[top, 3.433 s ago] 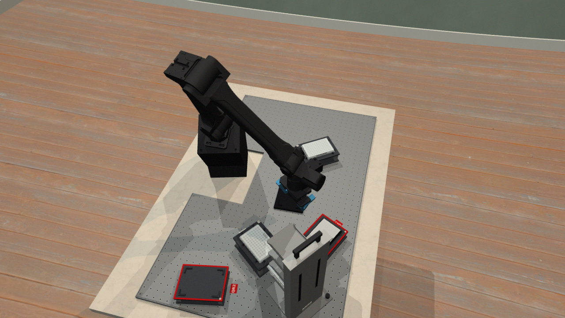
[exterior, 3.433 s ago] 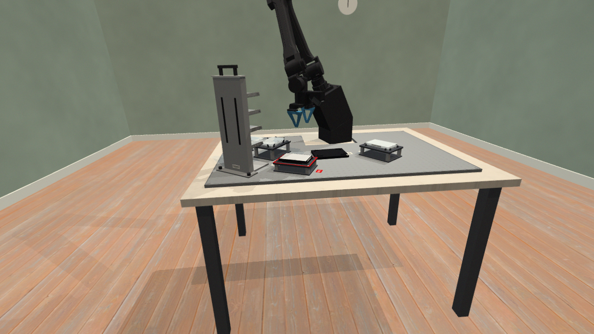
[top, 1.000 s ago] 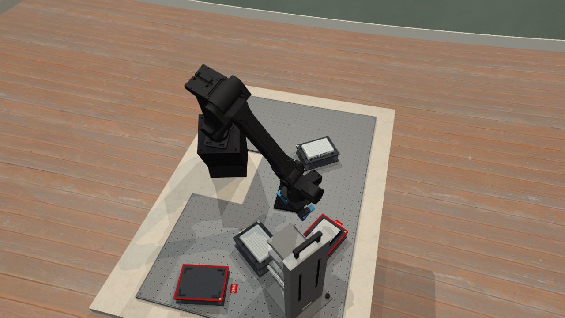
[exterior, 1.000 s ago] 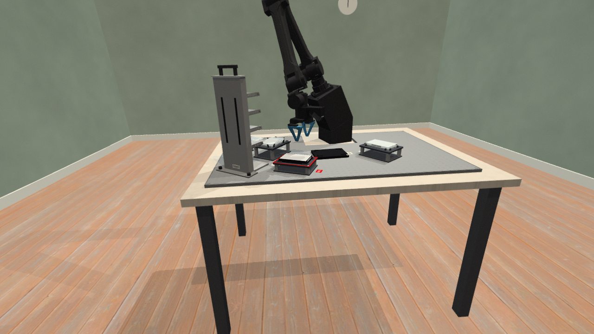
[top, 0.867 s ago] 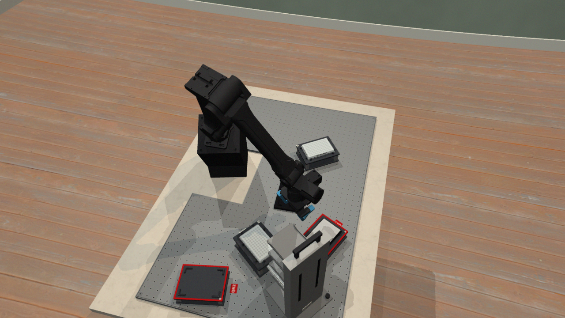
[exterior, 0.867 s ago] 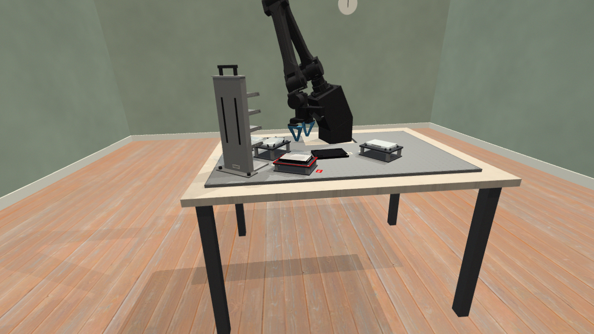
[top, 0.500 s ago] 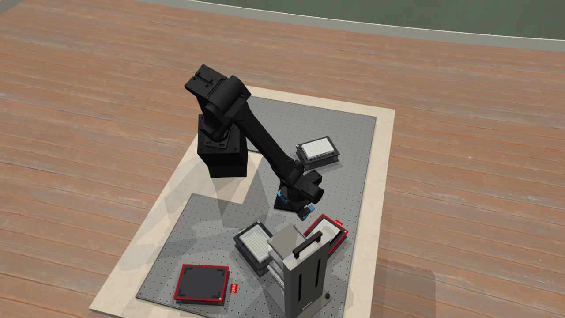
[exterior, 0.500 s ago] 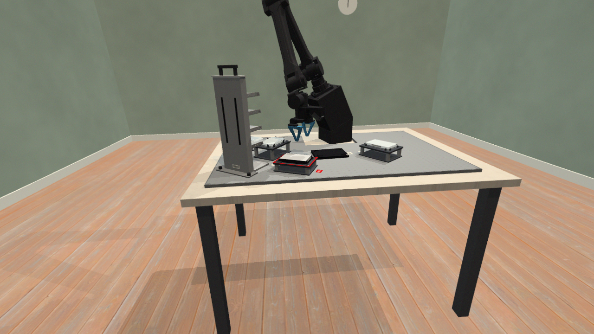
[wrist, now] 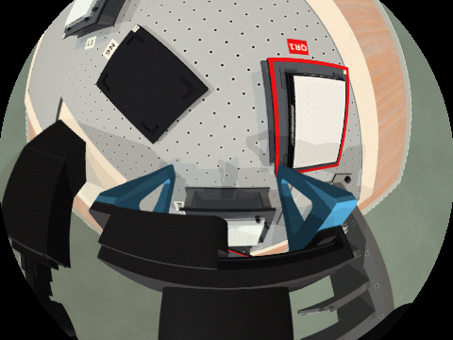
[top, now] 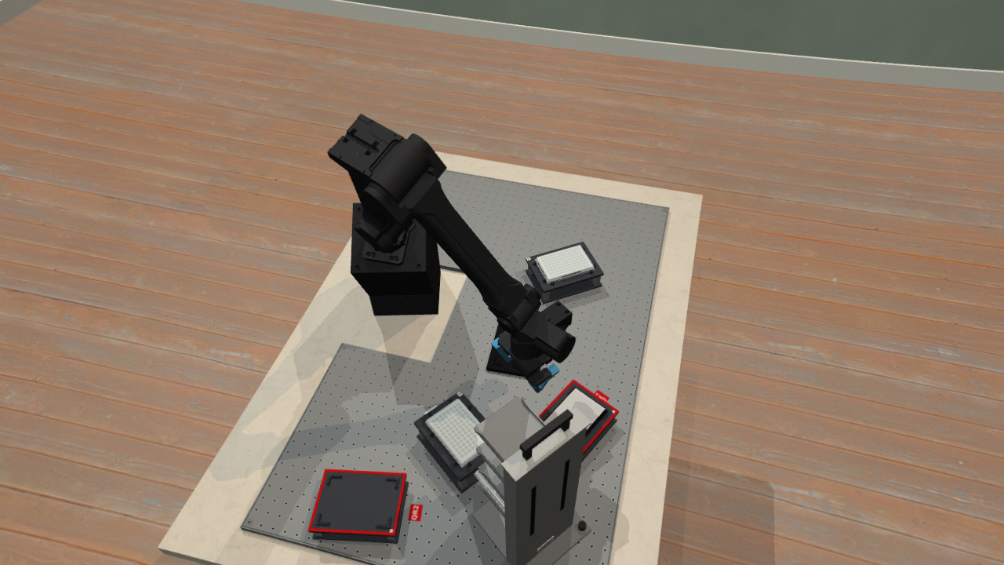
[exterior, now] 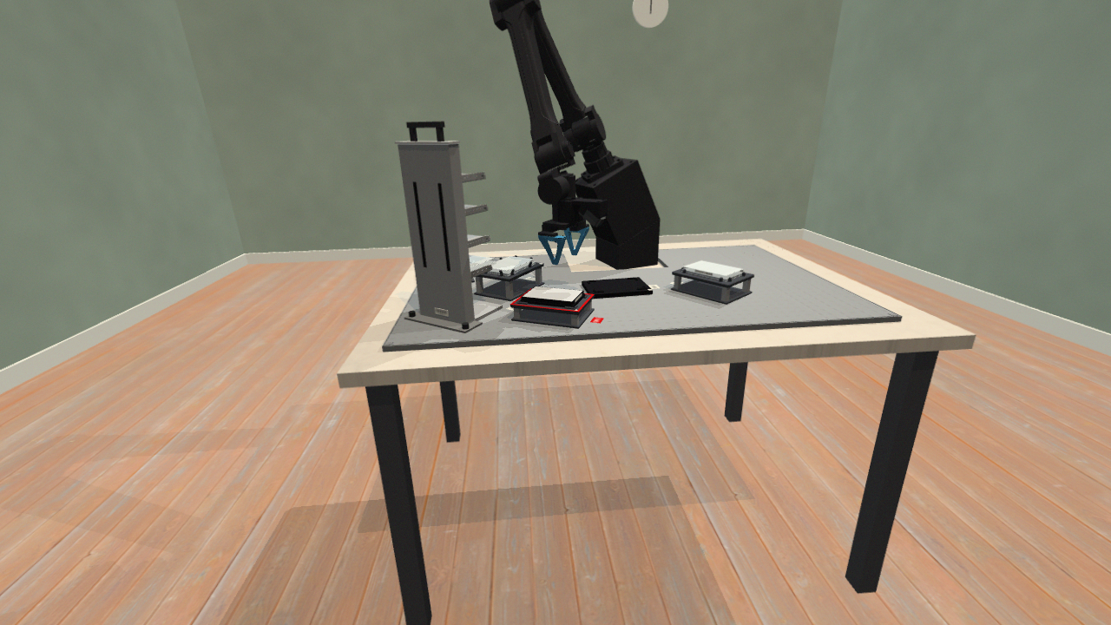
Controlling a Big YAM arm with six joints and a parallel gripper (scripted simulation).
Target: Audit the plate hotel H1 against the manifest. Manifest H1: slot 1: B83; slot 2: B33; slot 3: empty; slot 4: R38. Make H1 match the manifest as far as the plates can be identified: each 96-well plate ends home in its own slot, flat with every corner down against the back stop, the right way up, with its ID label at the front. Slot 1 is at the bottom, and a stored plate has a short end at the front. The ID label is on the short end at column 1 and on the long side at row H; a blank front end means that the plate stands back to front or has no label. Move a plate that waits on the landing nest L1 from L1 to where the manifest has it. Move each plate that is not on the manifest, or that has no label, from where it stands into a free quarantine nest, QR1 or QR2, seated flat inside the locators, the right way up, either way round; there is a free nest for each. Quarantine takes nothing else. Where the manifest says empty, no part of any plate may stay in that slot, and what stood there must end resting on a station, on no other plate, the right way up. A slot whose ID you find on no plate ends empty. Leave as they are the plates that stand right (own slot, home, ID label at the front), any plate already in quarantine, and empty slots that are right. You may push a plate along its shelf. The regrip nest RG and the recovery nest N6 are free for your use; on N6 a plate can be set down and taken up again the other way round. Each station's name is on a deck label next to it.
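Note:
The plate hotel H1 stands at the deck's front edge; its shelves show edge-on, and what the slots hold is mostly hidden. A white plate lies in the red-edged nest QR1, showing a plain white face. A well plate lies on a raised nest beside the hotel. Another well plate lies on a raised nest farther back. My gripper is open and empty, hanging above the deck between QR1 and the nest beside the hotel.
The red-edged nest QR2 holds nothing. A flat black nest lies on the deck near my gripper. The arm's base block stands at the back. The hotel's handle rises close to my wrist.

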